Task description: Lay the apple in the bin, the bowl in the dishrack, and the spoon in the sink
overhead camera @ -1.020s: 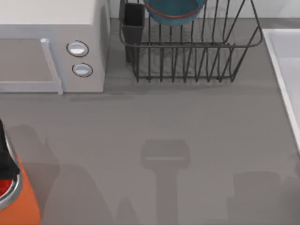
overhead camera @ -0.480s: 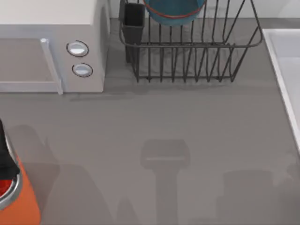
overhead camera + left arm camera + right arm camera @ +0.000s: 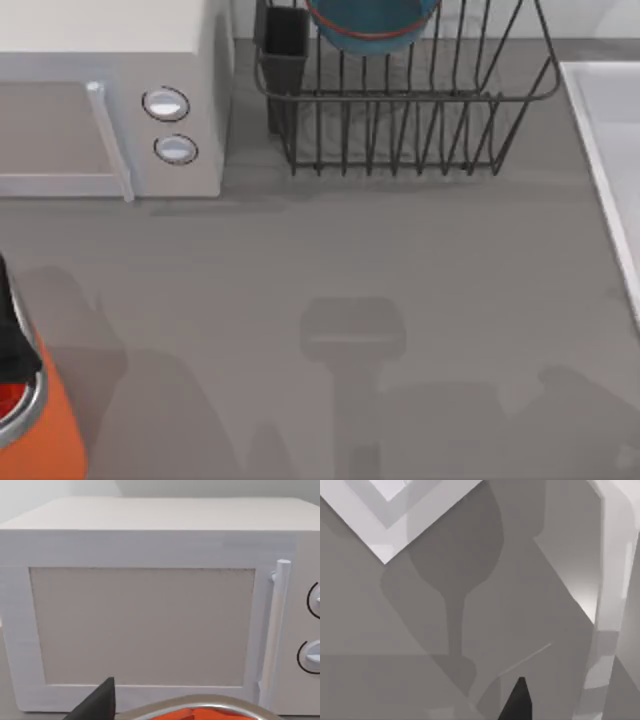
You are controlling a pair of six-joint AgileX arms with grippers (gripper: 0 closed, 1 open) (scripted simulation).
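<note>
Grey table point(image 3: 400, 260) with bowl point(image 3: 370, 25) in dishrack point(image 3: 400, 110); microwave door point(image 3: 145, 625) before left tool, grip unreadable.

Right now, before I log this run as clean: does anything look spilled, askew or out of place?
Nothing stands out. The bowl sits in the dishrack, the apple lies in the bin, and the microwave stands square.
</note>
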